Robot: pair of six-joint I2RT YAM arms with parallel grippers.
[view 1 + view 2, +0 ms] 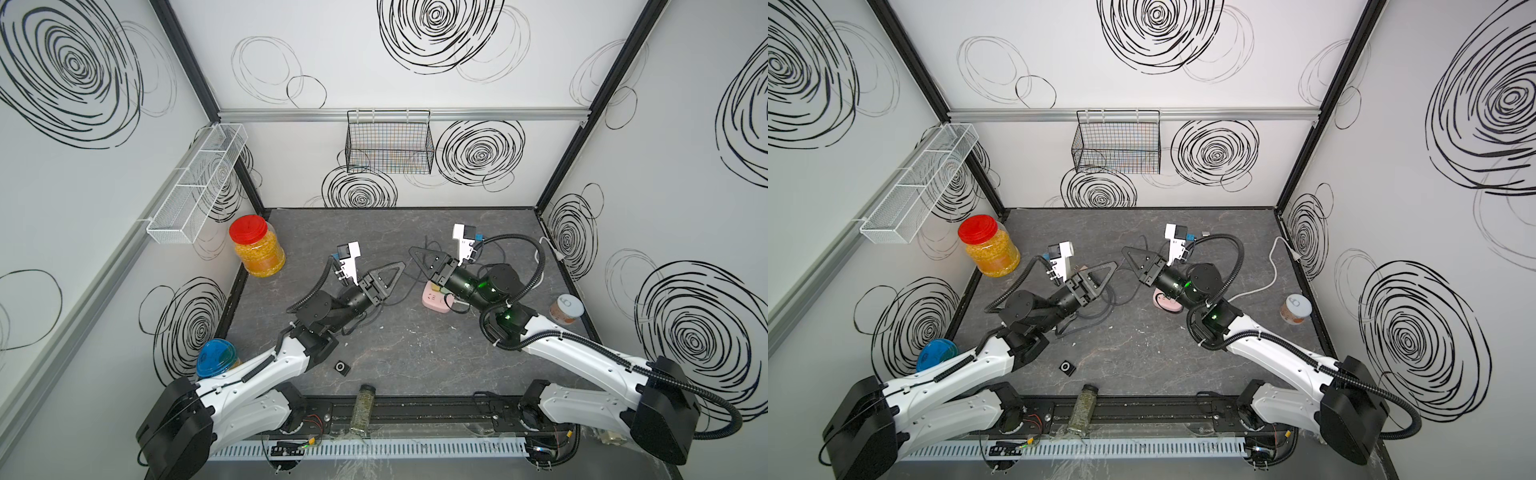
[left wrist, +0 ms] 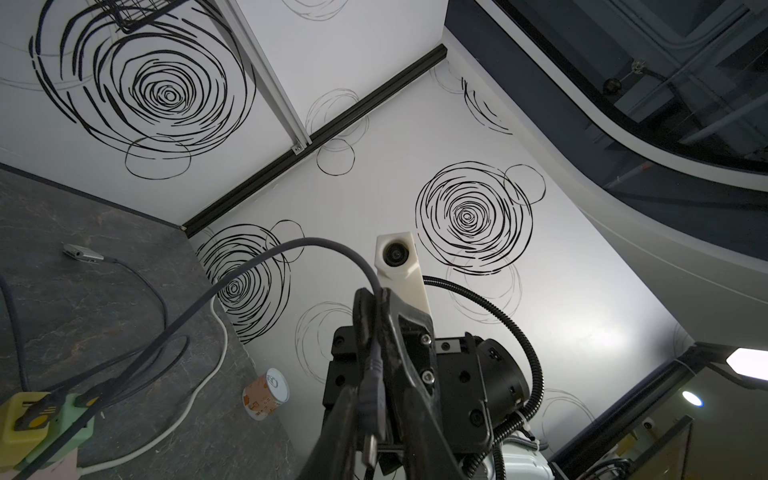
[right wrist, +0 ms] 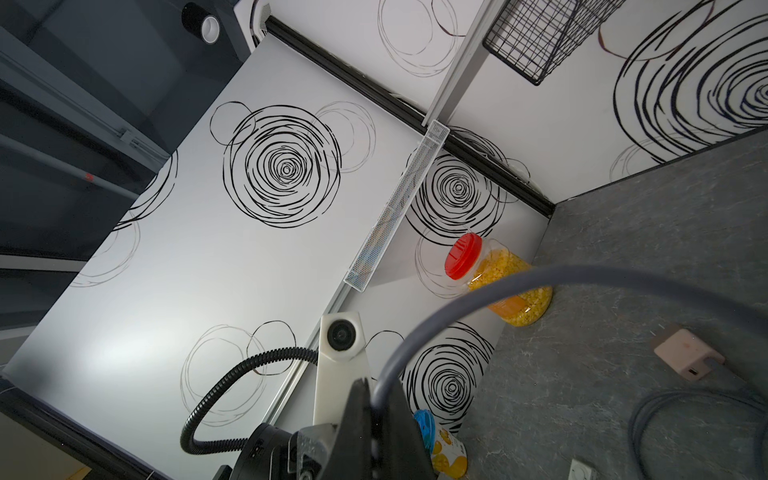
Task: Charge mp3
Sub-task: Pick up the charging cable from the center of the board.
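Left pincer: my left pincer (image 1: pixel 399 267) sits mid-frame in both top views. It is closed part-way on the grey USB plug (image 2: pixel 370 405), which shows between my jaws at the bottom centre of the left wrist view. A narrow grip suits so thin a part.
Right pincer: my right pincer (image 1: pixel 413 252) is almost tip to tip with the left and is clenched on the grey cable (image 2: pixel 266 257) just behind that plug.
Why both hold: I judge this to be a regrasp. One side steadies the cord so the other can take the plug squarely for insertion.
Cable: it arches up from the grip and drops slack to the table (image 1: pixel 415 353) at the left of the left wrist view, so nothing pulls on the plug.
mp3: the small black square (image 1: pixel 341 367) lies flat at the lower centre of both top views, beside my left forearm. It is well apart from both pincers, with nothing plugged into it.
Power strip: the pink strip (image 1: pixel 434 300) lies right of centre, partly under my right wrist.
Adapter: a pale cube (image 3: pixel 685 357) lies loose at the right edge of the right wrist view. The mp3 is probably where the plug goes.
Stage: early, since I see only the adapter end joined.
Risk: the plug may twist as it passes between grips.
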